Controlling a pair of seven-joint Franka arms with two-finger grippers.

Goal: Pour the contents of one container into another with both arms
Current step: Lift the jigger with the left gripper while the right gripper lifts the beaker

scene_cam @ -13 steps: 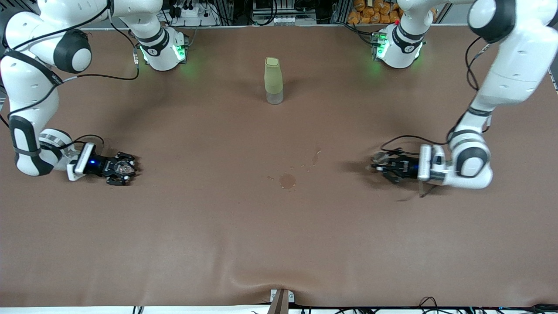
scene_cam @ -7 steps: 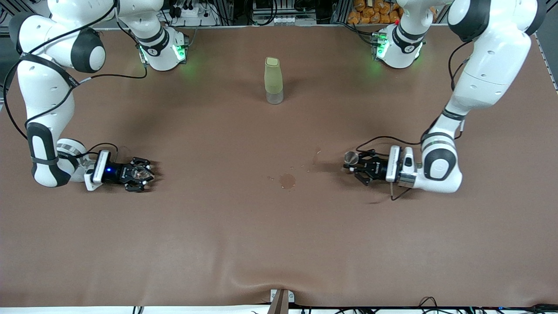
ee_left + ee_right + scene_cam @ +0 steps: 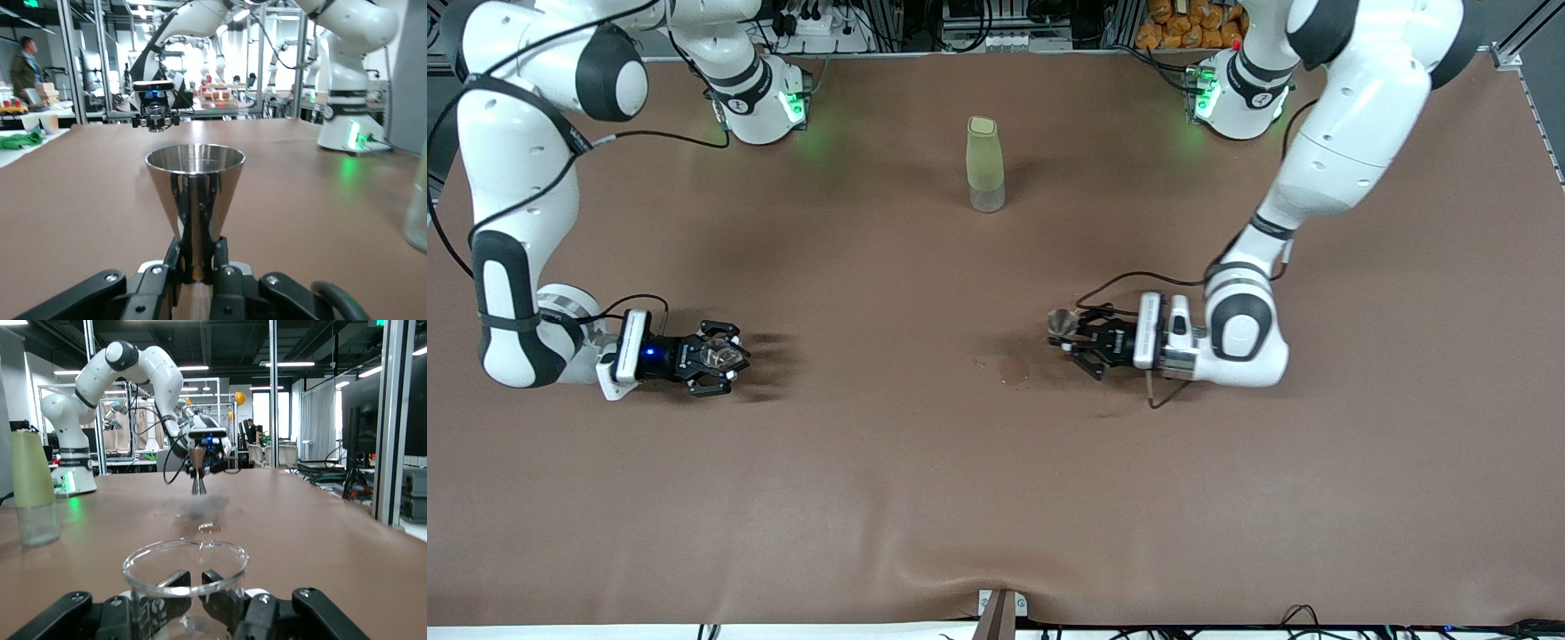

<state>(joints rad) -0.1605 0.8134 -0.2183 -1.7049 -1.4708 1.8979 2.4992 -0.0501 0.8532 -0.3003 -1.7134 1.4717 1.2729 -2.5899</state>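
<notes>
Left gripper (image 3: 1069,336) clamps steel jigger (image 3: 1062,322) upright, contents retained, near wet stain (image 3: 1013,369) | right gripper (image 3: 719,356) grips clear glass (image 3: 717,354) mouth-up, receiver, at jigger's 9 o'clock | green bottle (image 3: 985,164) at 12 o'clock, idle

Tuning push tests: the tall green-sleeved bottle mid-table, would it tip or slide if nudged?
Likely tips: the bottle stands tall on a narrow base. Its clear bottom section looks like glass or hard plastic, so probably stiff, possibly breakable. A low push may slide it on the brown mat.
</notes>
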